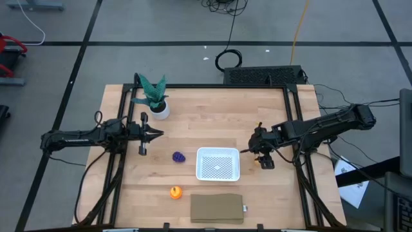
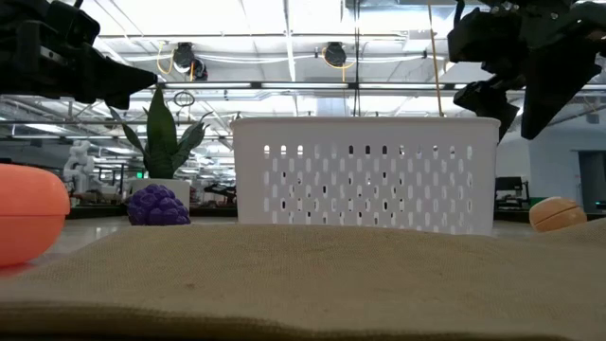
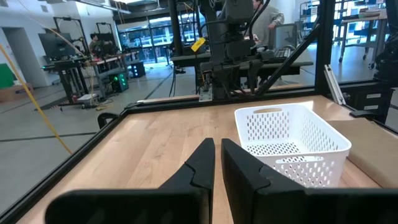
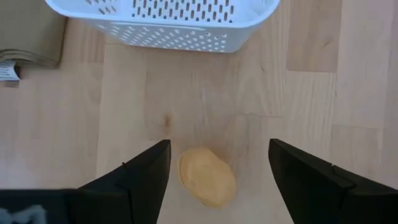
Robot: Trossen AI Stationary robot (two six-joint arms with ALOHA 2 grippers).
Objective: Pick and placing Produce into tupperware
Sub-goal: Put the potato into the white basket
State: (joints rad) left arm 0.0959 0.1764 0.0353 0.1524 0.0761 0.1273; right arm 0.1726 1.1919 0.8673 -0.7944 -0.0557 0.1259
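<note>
Right gripper (image 4: 217,171) hanging above the table beside the tupperware (image 1: 217,164), on the side away from the purple cluster (image 1: 179,156), fingers spread wide and holding nothing. Straight below, framed in that gap: the tan-yellow lump (image 4: 207,177), lying on bare wood, touching neither finger and lying a little nearer one than the other. Roughly oval, long axis slanted across the line between the two fingers rather than square to it, so probably in need of a slight wrist turn, or simply a closing on the slant. Near the white tupperware wall (image 4: 163,32) but apart from it, a strip of table between them. Clearly the right arm's piece: far nearer than anything on the left.

From table height, right gripper (image 2: 516,80) up near the level of the tupperware rim, lump (image 2: 557,213) down on the surface beyond the tupperware's corner. By that judgement, a straight descent first, then a closing, then a short carry sideways over the rim.

Tupperware itself empty, no produce inside. Purple cluster on the opposite side of the tupperware; orange ball (image 1: 175,191) off its near corner on that same side, next to the brown slab (image 1: 217,208).

Left gripper (image 1: 156,134) waiting well away from the tupperware, beyond the purple cluster, near the potted plant (image 1: 154,96), fingers (image 3: 202,165) nearly together, nothing between them.
</note>
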